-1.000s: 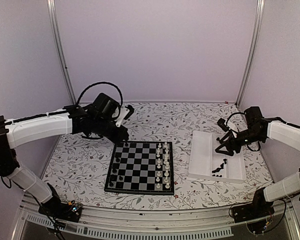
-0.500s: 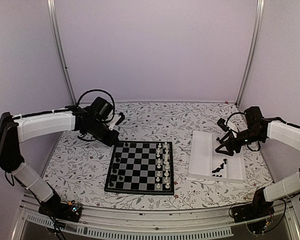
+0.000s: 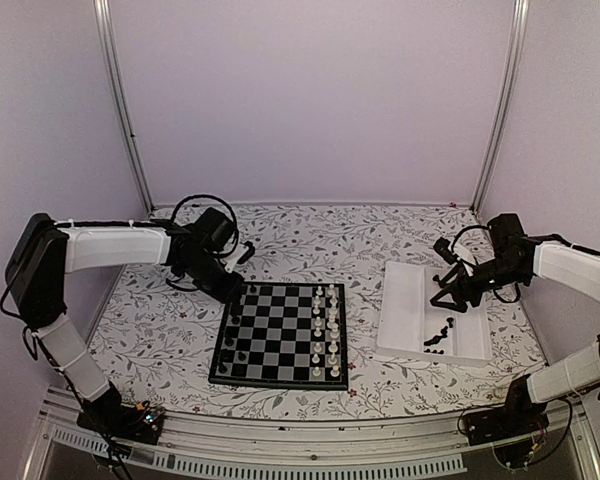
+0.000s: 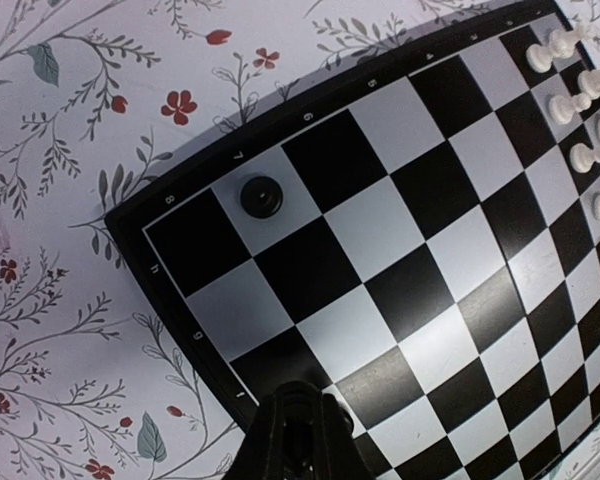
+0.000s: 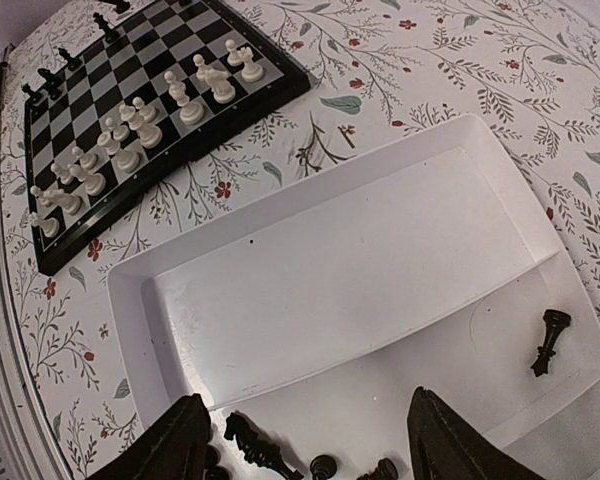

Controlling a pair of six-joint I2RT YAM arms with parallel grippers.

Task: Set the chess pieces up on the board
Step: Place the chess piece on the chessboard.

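Note:
The board [image 3: 280, 335] lies mid-table, with a few black chess pieces [image 3: 228, 354] on its left side and white pieces [image 3: 325, 330] on its right. My left gripper [image 3: 232, 286] hangs over the board's far-left corner. In the left wrist view its fingers [image 4: 300, 445] are shut on a small dark piece above the board edge, near a black pawn [image 4: 261, 196]. My right gripper [image 5: 315, 450] is open and empty over the white tray [image 5: 330, 260], above several loose black pieces [image 5: 255, 452]. One more black piece [image 5: 550, 342] lies apart on its side.
The white tray [image 3: 410, 300] sits right of the board, with the black pieces [image 3: 440, 335] heaped towards its near end. A flowered cloth [image 3: 160, 320] covers the table. Metal frame posts [image 3: 125, 110] stand at the back corners.
My left arm has swung back and lowered, bringing its gripper down to the board's far-left corner. The right arm has not moved.

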